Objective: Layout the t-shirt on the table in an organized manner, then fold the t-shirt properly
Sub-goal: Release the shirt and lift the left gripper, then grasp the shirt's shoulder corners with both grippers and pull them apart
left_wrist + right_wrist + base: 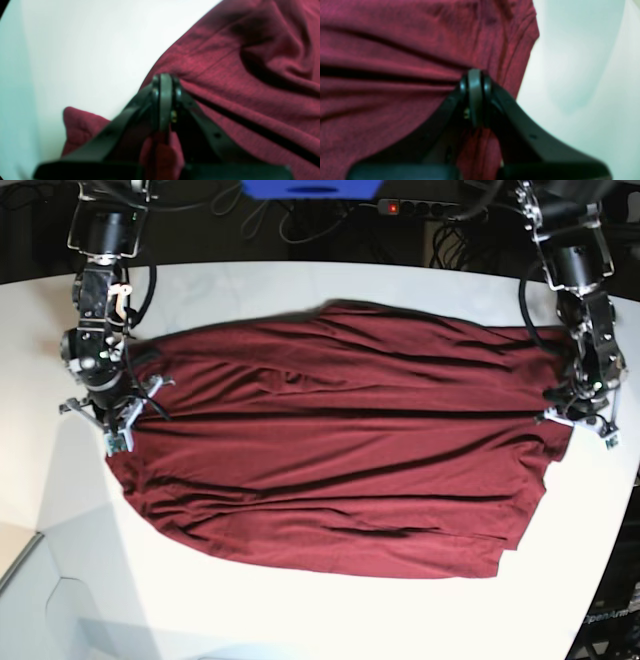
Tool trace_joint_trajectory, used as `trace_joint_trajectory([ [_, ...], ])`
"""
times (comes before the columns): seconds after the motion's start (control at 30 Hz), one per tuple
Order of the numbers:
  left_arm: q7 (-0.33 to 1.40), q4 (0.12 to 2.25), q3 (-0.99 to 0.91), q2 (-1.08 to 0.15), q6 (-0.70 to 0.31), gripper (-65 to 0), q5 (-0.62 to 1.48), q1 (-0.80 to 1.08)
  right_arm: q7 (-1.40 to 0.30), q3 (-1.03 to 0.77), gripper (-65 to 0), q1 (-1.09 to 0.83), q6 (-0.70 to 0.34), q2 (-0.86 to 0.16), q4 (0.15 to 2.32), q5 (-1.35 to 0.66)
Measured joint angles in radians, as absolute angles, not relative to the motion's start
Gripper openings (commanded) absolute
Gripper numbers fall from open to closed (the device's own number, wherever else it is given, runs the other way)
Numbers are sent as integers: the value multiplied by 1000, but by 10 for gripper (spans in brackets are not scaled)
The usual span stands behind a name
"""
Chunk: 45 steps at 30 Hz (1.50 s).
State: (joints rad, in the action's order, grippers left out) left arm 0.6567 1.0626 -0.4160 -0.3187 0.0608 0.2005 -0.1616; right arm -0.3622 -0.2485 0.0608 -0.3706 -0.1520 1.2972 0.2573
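Across the middle of the counter (300, 620) the t-shirt (330, 450) is lying spread out but rippled. The left pincer (165, 80) and right pincer (475, 75) are each pinching an opposite edge; smoothing seems underway, with folding not yet begun.

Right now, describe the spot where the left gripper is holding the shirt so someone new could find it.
Start at the white table and the maroon t-shirt stretched across it. Follow the shirt to its end on the base view's right, where the left gripper is shut on the fabric's edge. Like the right gripper on the opposite end, this one sits by the table's curved edge.
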Motion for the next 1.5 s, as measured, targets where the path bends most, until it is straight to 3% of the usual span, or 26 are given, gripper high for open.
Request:
trace_joint_trajectory([
  [0.33, 717, 1036, -324, -312, 74, -649, 205, -258, -270, -251, -650, 163, -370, -197, 1103, 234],
  [0.53, 735, 1037, -326, -303, 71, -649, 214, -279, -292, -253, -650, 142, -370, -198, 1162, 255],
  [0.8, 768, 1313, -329, -299, 64, -647, 221, -206, -317, -254, -650, 76, -373, -173, 1341, 257],
  [1.13, 1022, 1671, -403, -303, 59, -641, 222, -33, -316, -287, -650, -33, -373, -165, 1551, 261],
  [1.2, 1039, 1703, -458, -306, 59, -594, 210, 18, -315, -300, -625, -49, -372, -163, 1562, 259],
  [1.4, 1032, 1715, -542, -336, 59, -235, 226, 101, -317, -294, -485, -101, -376, -123, 1560, 256],
  [1.5, 1028, 1681, -549, -360, 60, -216, 211, 105, -318, -298, -476, -109, -374, -124, 1560, 258],
])
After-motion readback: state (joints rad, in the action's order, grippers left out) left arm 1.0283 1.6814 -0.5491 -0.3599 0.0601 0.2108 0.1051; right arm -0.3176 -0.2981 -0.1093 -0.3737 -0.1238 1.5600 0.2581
